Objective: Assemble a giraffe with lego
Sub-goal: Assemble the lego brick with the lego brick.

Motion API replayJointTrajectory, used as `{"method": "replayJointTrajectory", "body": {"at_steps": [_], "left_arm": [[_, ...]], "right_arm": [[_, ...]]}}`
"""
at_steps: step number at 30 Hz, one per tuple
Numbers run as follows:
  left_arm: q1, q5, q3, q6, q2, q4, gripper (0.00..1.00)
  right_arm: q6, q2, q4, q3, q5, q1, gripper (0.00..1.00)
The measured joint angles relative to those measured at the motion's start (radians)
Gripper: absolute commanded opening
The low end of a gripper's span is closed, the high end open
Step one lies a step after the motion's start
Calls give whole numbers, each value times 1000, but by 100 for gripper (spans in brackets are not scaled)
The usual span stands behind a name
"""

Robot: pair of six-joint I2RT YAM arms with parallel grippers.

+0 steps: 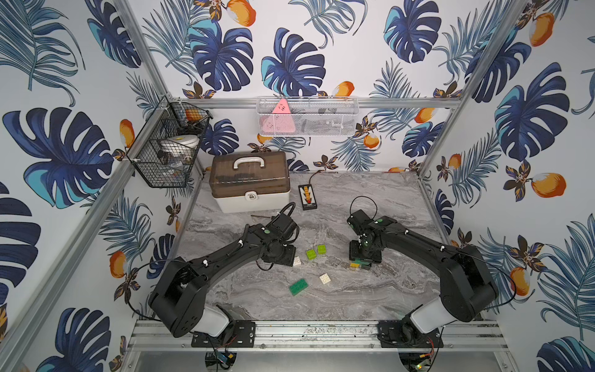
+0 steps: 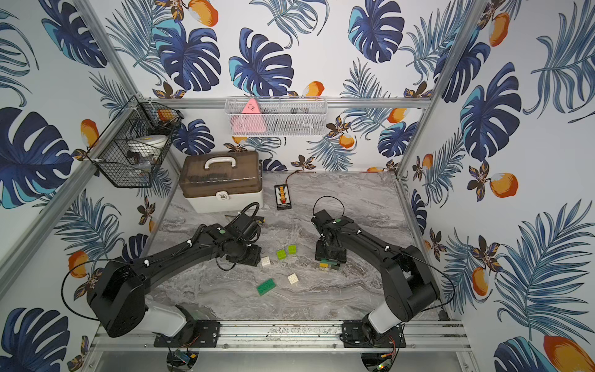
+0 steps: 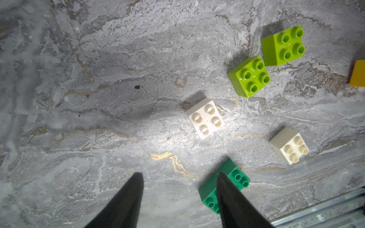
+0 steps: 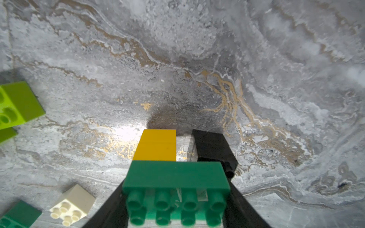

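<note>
Marbled grey worktop (image 1: 380, 290) carries everything. At nine o'clock of the lime bricks (image 1: 311, 254) hangs the left hand (image 3: 178, 174), fingers apart and empty, a white brick (image 1: 297, 261) just beside it. A dark green brick (image 1: 298, 287) and second white brick (image 1: 325, 278) lie toward six. At three o'clock the right hand (image 4: 176, 187) clamps a green brick above yellow and black ones.

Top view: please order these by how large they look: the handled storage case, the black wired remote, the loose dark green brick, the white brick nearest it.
1. storage case
2. black wired remote
3. dark green brick, clearly smaller than the remote
4. white brick
</note>
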Motion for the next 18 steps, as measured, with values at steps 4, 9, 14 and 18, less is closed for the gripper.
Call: {"method": "replayJointTrajectory", "body": {"at_steps": [4,9,14,18], "left_arm": [[-3,-4,0,0,0,0,64],[-7,-10,0,0,-1,0,64],[-8,-17,0,0,-2,0,64],[-9,-17,0,0,-4,0,64]], "right_arm": [[28,-8,11,-11,3,0,49],[67,-7,12,-10,11,0,49],[95,6,2,9,18,0,49],[105,18,-15,29,18,0,49]]}}
